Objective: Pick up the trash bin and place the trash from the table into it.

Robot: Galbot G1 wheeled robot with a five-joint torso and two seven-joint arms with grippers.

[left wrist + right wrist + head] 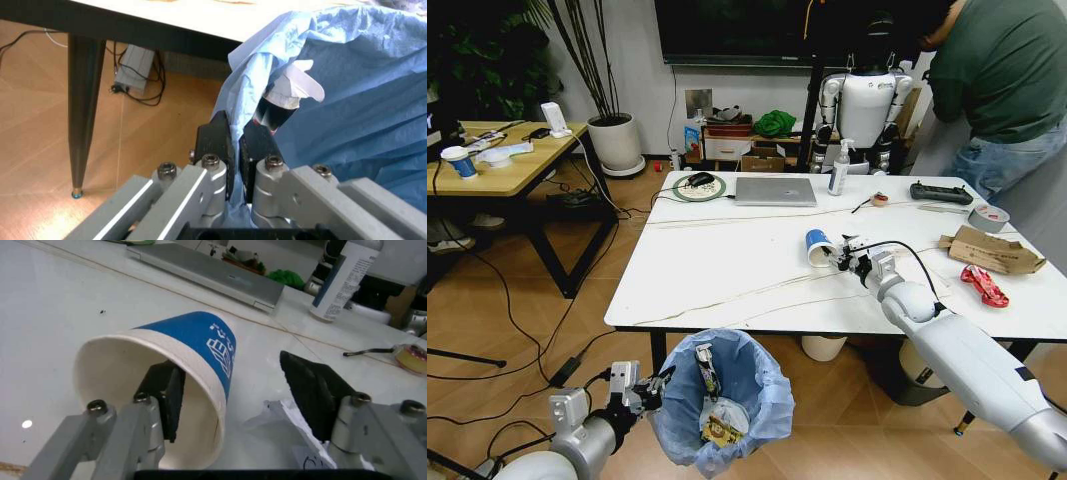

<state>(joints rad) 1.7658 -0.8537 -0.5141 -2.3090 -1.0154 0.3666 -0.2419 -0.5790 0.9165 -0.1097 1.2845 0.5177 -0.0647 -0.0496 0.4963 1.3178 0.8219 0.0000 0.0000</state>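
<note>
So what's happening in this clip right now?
The left end effector is shut on the rim of the trash bin, holding it beside the table. The right end effector is open around the wall of the blue paper cup, which lies on its side on the table.

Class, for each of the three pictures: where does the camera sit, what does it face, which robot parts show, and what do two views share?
Head: high, looking down at the table; both arms show.
Left wrist: on the left claw, pinching the trash bin bag rim.
Right wrist: on the right claw, open, one finger inside the blue cup.
Shared: head and right wrist both show the cup and laptop.
</note>
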